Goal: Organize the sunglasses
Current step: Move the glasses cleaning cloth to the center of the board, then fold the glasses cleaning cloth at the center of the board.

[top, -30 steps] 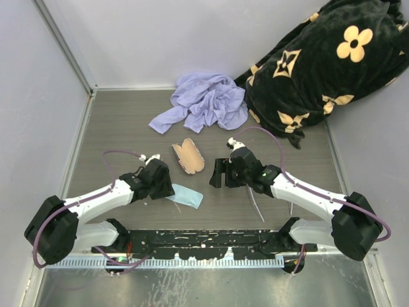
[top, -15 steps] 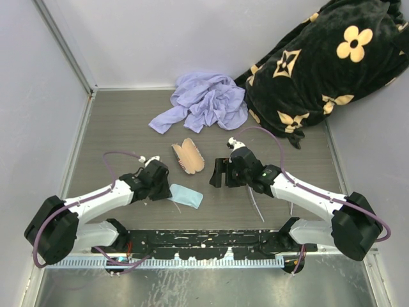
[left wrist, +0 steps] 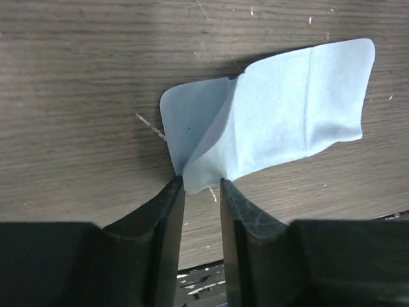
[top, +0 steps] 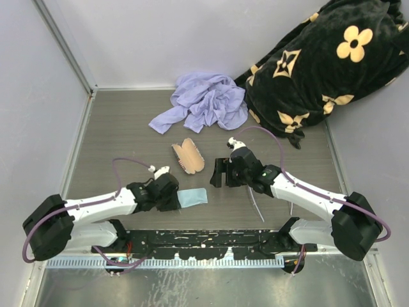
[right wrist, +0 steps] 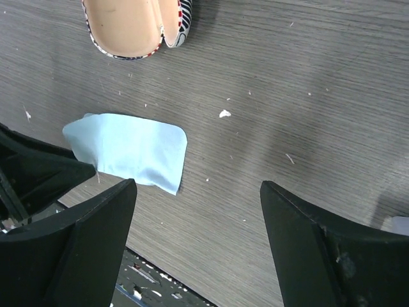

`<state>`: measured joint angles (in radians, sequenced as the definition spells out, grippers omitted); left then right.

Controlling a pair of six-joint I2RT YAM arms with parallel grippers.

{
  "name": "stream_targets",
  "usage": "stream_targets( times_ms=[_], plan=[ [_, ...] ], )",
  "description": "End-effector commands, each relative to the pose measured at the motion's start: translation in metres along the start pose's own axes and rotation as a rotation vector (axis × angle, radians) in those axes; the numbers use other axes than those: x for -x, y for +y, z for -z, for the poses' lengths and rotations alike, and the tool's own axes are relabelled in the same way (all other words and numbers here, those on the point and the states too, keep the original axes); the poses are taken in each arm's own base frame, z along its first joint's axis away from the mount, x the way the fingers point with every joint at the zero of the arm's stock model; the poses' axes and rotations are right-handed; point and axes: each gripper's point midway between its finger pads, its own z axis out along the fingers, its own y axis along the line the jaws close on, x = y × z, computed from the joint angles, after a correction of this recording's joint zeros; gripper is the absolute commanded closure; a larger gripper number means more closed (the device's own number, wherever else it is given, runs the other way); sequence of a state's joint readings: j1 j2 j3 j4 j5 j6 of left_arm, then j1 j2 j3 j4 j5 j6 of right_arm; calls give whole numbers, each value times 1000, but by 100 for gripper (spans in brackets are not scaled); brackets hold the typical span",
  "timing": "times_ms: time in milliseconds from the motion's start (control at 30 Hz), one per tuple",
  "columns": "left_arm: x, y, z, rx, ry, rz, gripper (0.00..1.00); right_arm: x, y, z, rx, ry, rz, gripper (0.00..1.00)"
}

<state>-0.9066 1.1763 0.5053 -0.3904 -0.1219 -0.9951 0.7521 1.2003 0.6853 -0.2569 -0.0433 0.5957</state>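
While the left gripper (left wrist: pixel 201 190) sits low by the near table edge, its jaws are almost closed with only a narrow gap, at the near edge of the light-blue cloth (left wrist: pixel 287 109). That corner of the cloth is folded over on itself and the rest lies flat on the table (top: pixel 121 128). Next out, the sunglasses (top: pixel 257 207) are on the table right of centre, mostly hidden under the right forearm (top: pixel 300 195). Only a slim white arm shows in the top view; frame and lenses can't be made out. Further in, the right gripper (right wrist: pixel 198 187) is spread wide with nothing between its fingers and bare wood below. It isn't touching the table. Just beyond it lies the red-and-white printed case (right wrist: pixel 131 25), tan inside showing. Far side: crumpled lavender fabric (top: pixel 206 102), and a black blanket (top: pixel 319 64) with tan flower print in the far right corner.
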Motion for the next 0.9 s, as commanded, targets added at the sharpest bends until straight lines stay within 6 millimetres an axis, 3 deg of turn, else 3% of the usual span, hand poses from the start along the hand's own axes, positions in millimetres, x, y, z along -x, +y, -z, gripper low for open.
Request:
stream_targets(
  times_ms=[0,100,233,533,867],
  plan=[
    [8,10,9,39,-76,61,63,8,1,1,-1,-32,57,14],
    [21,19,25,69,-141,63,50,9,5,2,21,-25,93,14],
    [36,24,34,68,-193,80,46,8,12,-5,48,11,128,22],
    [63,28,33,44,-222,99,50,-1,31,-33,19,116,248,37],
    [59,26,30,5,-212,101,53,-18,37,-64,-125,191,365,37]
  ],
)
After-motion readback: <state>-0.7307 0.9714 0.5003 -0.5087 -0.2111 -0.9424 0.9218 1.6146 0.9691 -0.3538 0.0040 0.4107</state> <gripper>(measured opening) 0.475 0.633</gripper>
